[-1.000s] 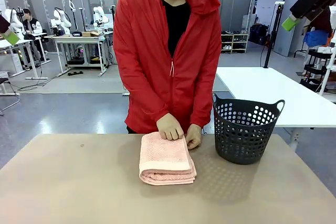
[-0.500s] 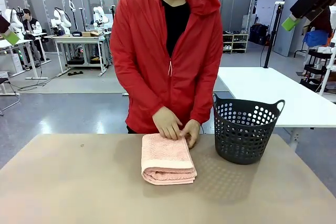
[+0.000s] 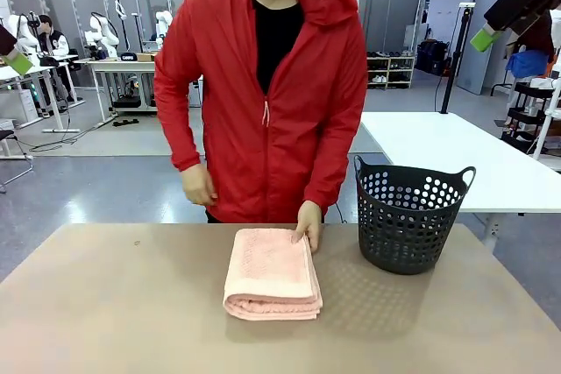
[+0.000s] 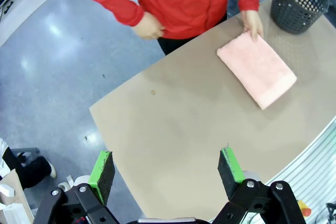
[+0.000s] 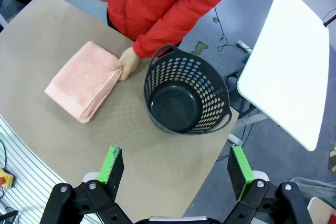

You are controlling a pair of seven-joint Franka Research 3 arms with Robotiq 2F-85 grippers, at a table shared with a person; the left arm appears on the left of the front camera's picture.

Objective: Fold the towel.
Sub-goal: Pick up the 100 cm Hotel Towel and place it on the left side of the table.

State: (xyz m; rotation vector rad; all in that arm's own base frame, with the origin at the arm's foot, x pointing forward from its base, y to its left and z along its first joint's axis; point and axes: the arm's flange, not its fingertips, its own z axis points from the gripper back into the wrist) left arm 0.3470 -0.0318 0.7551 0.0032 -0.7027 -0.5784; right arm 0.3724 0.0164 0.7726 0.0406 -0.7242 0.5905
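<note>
The towel [image 3: 272,273], pale salmon-pink terry cloth, lies flat on the table folded into a thick layered rectangle, its stacked folds facing six o'clock, a person's fingers resting on its two o'clock corner.

Towel [image 3: 271,271]: pink terry cloth, rough weave. Basket [image 3: 409,216]: dark perforated plastic. Table [image 3: 114,304]: matt, smooth tan surface.

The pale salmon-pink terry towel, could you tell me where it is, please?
In the front view the folded pale salmon-pink terry towel lies mid-table, left of the dark perforated basket, the person's hand touching its far corner.
</note>
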